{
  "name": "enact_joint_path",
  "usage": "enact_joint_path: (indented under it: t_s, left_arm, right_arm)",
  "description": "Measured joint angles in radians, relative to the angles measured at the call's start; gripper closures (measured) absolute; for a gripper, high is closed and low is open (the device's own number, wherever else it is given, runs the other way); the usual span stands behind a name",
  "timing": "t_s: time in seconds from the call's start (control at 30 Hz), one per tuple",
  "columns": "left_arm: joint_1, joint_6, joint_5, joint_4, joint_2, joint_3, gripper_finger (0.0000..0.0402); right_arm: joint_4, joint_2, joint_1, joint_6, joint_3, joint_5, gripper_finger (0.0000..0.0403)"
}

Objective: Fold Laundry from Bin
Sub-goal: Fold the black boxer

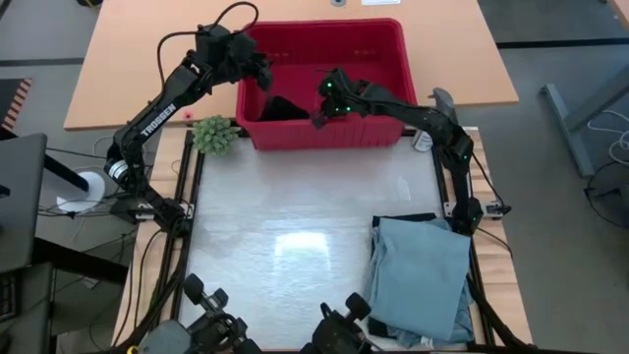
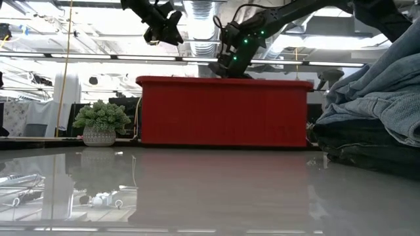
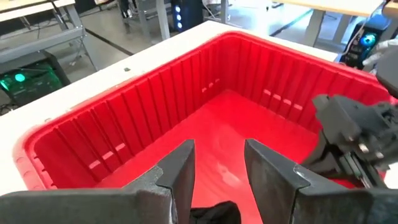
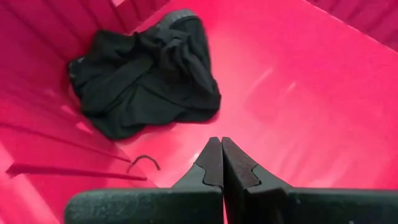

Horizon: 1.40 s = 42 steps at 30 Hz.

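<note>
The red bin [image 1: 388, 44] stands at the table's far edge. A small black garment [image 1: 282, 108] lies crumpled on the bin's floor at its near left corner; the right wrist view [image 4: 146, 74] shows it too. My right gripper [image 1: 321, 116] is shut and empty inside the bin, just right of the garment. My left gripper [image 1: 263, 77] is open and empty above the bin's left end, over the garment [image 3: 214, 213]. A stack of folded garments [image 1: 421, 280], light blue on dark navy, lies at the table's near right.
A small potted plant [image 1: 212, 135] stands just left of the bin. The bin's walls [image 3: 155, 93] enclose only my right gripper. The table's middle [image 1: 295, 236] is bare white surface. The folded stack rises high at the right in the low view [image 2: 374, 98].
</note>
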Motion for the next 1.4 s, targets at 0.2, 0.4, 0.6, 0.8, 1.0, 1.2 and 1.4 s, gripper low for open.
enact_joint_path:
  t_s: [0.2,0.4,0.6,0.8,1.0,1.2,1.4]
  left_arm:
    - [-0.004,-0.022,0.005,0.009,0.0,0.0,0.0272]
    - [-0.004,-0.012,0.086,0.013,0.012,0.0,0.0265]
    - [0.004,-0.036,0.104,0.014,0.116,0.053,0.0234]
    - [0.033,-0.074,0.086,0.016,0.376,0.303,0.0228]
    - [0.052,-0.077,0.105,-0.067,0.664,0.643,0.0228]
    - [0.051,0.124,0.074,-0.223,0.703,0.597,0.0228]
    - [0.055,0.215,0.098,-0.391,0.705,0.598,0.0228]
  right_arm:
    - [0.01,-0.009,-0.009,-0.036,-0.002,-0.014,0.0383]
    - [0.13,-0.076,-0.051,-0.061,-0.005,-0.014,0.0344]
    - [0.14,-0.117,-0.141,-0.069,0.046,-0.013,0.0299]
    - [0.188,-0.125,-0.238,-0.106,0.102,-0.014,0.0268]
    - [0.215,-0.1,-0.292,-0.116,0.096,-0.057,0.0262]
    - [0.183,-0.076,-0.308,-0.133,0.095,-0.102,0.0266]
    - [0.177,-0.065,-0.322,-0.165,0.098,-0.114,0.0266]
